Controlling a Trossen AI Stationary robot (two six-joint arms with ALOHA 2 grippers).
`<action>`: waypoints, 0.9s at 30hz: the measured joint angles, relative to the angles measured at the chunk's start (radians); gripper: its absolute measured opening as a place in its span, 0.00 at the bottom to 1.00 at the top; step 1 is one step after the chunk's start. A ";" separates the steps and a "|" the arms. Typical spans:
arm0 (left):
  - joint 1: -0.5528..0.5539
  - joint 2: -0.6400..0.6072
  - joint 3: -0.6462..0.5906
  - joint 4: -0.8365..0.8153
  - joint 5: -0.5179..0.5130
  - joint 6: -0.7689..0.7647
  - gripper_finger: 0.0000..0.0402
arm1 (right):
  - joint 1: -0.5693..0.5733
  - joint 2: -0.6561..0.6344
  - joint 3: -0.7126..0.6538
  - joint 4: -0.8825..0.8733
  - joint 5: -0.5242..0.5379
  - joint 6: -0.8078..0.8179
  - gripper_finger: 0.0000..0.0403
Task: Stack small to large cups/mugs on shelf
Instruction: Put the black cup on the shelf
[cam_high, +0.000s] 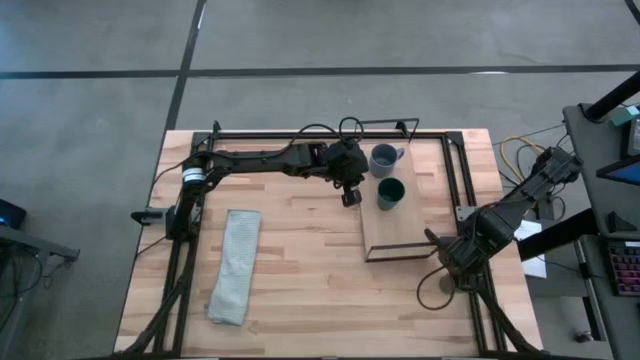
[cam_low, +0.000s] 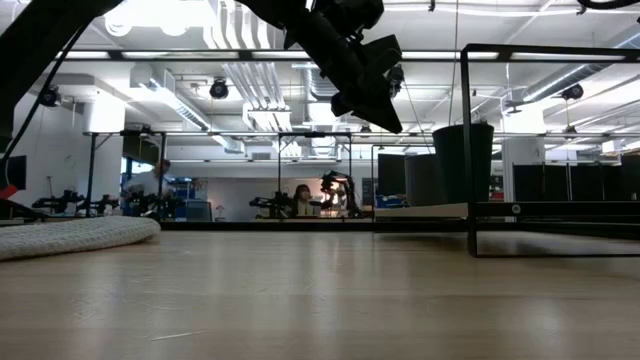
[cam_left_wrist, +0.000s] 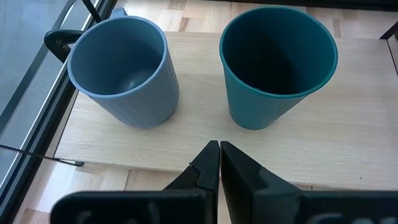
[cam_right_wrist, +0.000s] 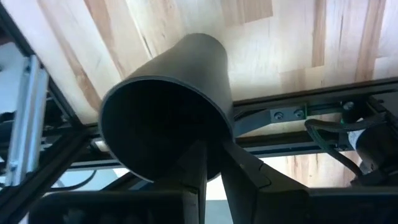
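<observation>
The blue-grey mug (cam_left_wrist: 121, 71) and the dark green cup (cam_left_wrist: 277, 62) stand upright, side by side, on the light-wood shelf (cam_high: 400, 232). In the high view the mug (cam_high: 383, 158) is toward the far edge and the green cup (cam_high: 390, 193) just nearer. My left gripper (cam_left_wrist: 219, 155) is shut and empty. It hovers above the table just left of the shelf's far end (cam_high: 350, 197), pointing at the gap between the two cups. My right gripper (cam_right_wrist: 214, 146) is by the shelf's near right corner (cam_high: 440, 245), shut on the dark brown-black cup (cam_right_wrist: 165, 106). My right gripper holds the dark brown-black cup by its rim (cam_right_wrist: 227, 121), with one finger (cam_right_wrist: 193, 163) inside the mouth and the other (cam_right_wrist: 244, 167) outside against the wall. The cup lies along the fingers, mouth toward the wrist and base pointing away. It is held up clear of the table.
A long grey folded cloth (cam_high: 235, 265) lies on the table's left half, near side. Black wire frames (cam_low: 470, 150) rise at the shelf's short ends. Black rails (cam_high: 455, 170) run along the table's edges. Bare planks lie between the cloth and the shelf.
</observation>
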 joint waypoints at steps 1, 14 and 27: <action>0.000 0.000 0.000 0.000 0.000 0.000 0.00 | 0.004 0.003 -0.004 0.001 0.001 0.000 0.10; 0.000 0.000 0.000 0.001 0.000 0.000 0.00 | 0.007 0.013 -0.084 0.100 0.000 0.008 0.10; 0.000 0.000 0.000 0.002 0.000 0.000 0.00 | 0.007 0.012 -0.084 0.114 0.001 0.008 0.02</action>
